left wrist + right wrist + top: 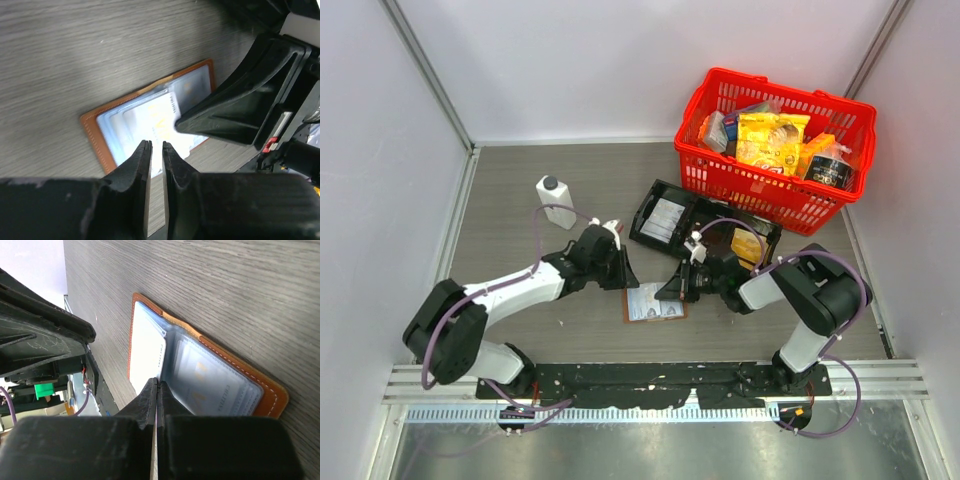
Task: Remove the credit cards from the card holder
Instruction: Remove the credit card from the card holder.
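The card holder (653, 303) lies open and flat on the grey wood-grain table (520, 170), toward the front, its brown outside down and its pale bluish pockets facing up. The credit cards (160, 120) sit inside those pockets. In the left wrist view, one pale card with yellowish print shows through the clear plastic, with another tucked beside it toward the far corner. In the right wrist view, a whitish card (147, 347) fills one half of the holder (270, 397) and overlapping cards fill the other. The left jaws hang just over the far left corner of the holder (112, 132) and are spread only to a narrow slit, with the pale pocket below showing through the gap. The right jaws are pressed together with their tip down at the fold between the two halves. Whether the tip touches the fold I cannot tell, and the edge of a whitish card or pocket leaf is pinched in them. The two sets of jaws come in from opposite sides of the holder and stand close together over it. Just behind it is a black tray (642, 212), beyond that a red basket (770, 195) holding packets, and off to the left a white bottle (555, 203) stands upright.
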You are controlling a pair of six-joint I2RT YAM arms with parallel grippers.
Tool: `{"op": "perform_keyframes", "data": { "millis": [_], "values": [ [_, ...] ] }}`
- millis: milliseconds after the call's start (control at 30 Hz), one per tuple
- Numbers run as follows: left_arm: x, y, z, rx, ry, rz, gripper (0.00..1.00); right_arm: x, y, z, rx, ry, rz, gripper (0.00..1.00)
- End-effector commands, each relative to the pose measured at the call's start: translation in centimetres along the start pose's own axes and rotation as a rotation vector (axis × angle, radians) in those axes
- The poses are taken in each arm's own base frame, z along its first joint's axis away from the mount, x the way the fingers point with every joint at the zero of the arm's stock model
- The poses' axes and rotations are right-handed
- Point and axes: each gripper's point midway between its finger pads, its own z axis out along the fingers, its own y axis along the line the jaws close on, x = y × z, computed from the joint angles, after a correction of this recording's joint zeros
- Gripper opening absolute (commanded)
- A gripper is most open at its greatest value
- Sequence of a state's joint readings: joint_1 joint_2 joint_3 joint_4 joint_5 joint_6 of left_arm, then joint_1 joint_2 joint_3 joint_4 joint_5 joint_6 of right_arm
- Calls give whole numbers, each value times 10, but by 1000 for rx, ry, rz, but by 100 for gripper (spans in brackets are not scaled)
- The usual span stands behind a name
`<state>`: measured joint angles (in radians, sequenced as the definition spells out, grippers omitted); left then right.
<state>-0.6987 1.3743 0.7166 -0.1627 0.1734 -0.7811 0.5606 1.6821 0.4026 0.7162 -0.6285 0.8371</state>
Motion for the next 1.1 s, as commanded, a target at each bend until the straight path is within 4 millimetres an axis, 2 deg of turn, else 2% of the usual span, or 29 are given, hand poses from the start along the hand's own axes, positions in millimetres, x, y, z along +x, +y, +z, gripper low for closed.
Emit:
{"op": "perform_keyframes", "data": {
  "millis": [0,133,400,467,633,1067],
  "values": [
    [-9,-28,14,101,13,16,16,-8,4,5,-13,-8,-30,1],
    [-3,-27,24,103,51,18,13,-8,2,6,-9,-6,-23,1],
    [20,3,39,-13,145,3,5,-7,0,7,-9,-4,-18,1],
    [24,13,39,-54,153,3,1,-7,0,7,-8,-7,-18,1],
    [33,30,36,-127,175,10,0,-7,-2,6,-5,-9,-15,2],
    [41,52,30,-221,200,38,0,-8,-6,2,-5,-22,8,4]
  ]
}}
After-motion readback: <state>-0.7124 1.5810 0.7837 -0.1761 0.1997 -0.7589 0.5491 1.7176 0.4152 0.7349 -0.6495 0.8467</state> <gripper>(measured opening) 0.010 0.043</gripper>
